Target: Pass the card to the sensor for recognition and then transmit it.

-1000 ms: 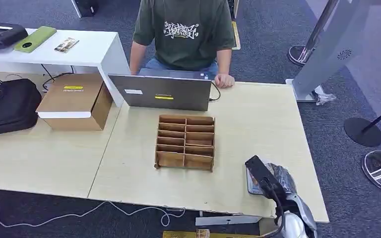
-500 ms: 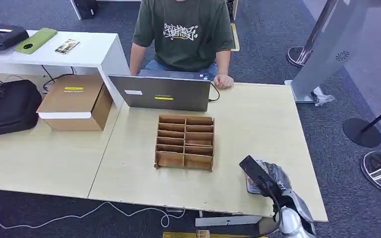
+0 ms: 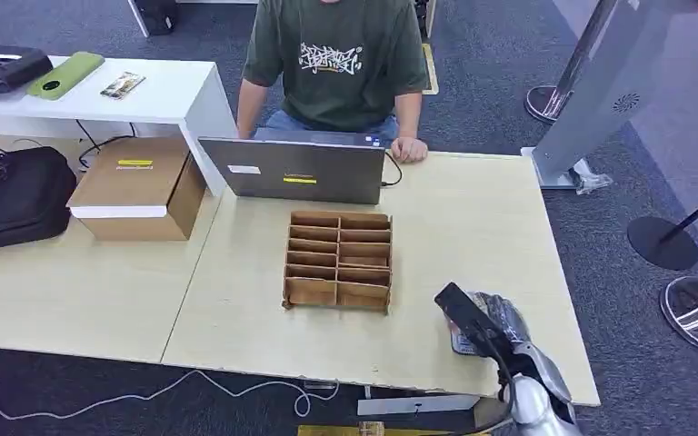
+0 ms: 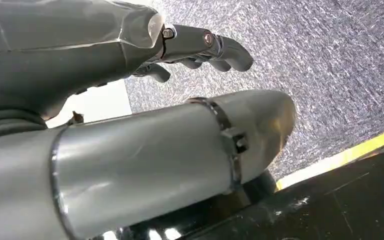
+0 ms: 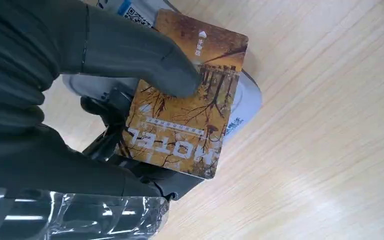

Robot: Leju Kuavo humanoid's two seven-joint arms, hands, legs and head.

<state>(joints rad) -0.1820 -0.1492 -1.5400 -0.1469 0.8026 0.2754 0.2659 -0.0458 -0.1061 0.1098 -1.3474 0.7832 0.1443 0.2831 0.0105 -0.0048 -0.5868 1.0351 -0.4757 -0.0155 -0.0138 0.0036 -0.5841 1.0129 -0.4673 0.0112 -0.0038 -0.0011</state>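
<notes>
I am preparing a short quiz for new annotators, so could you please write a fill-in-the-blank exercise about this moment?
1. The right hand holds a card printed with the word ____.
2. The card is over a white sensor on the ____ table.
3. The person sits behind a ____.
4. The cardboard organizer stands in front of the ____.

Answers: HOTEL; wooden; laptop; laptop

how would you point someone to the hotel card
Start at the light wooden table, then go to its near right corner, where the robot's right hand hovers. The card is pinched under its thumb, over a white reader: amber, with bare trees and the word HOTEL.
</notes>
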